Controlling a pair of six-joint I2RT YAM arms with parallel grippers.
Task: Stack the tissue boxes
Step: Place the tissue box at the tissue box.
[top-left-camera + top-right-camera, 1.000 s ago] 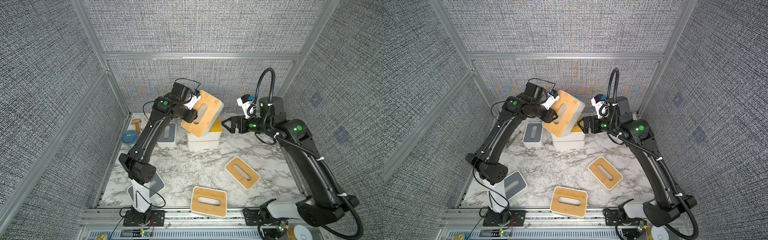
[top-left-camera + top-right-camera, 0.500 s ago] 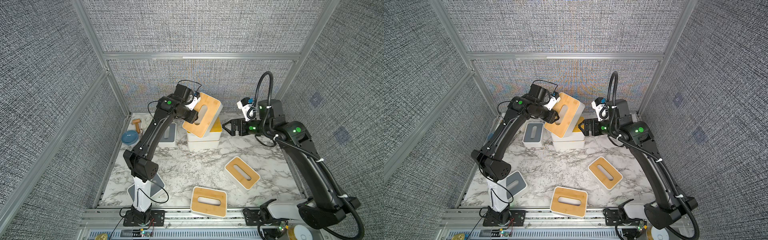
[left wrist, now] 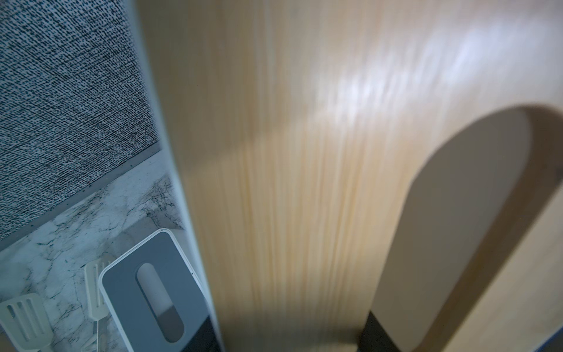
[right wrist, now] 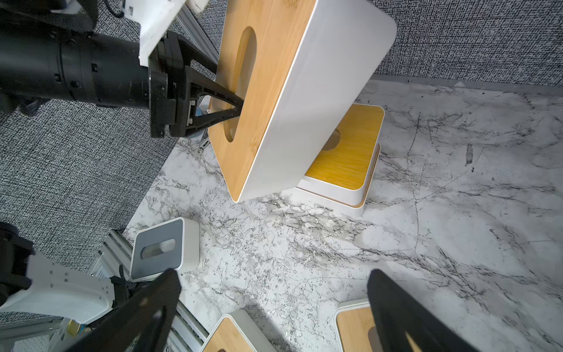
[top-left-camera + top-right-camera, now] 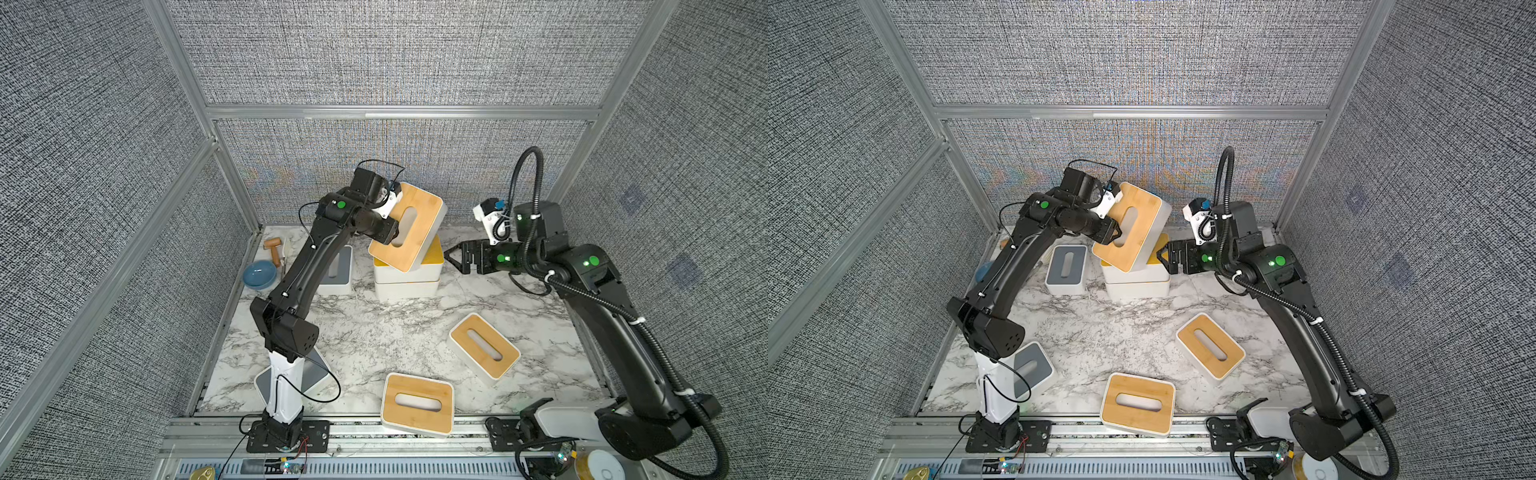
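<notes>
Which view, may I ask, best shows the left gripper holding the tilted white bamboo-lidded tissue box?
The right wrist view: the left gripper clamps the tilted white bamboo-lidded tissue box, one finger in the lid's slot. Both top views show the gripper small and dark. The left wrist view shows mostly blurred lid.

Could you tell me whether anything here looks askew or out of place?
The tissue box in the left gripper, gripped at its lid slot, hangs steeply tilted over the two-box stack, not flat on it.
</notes>
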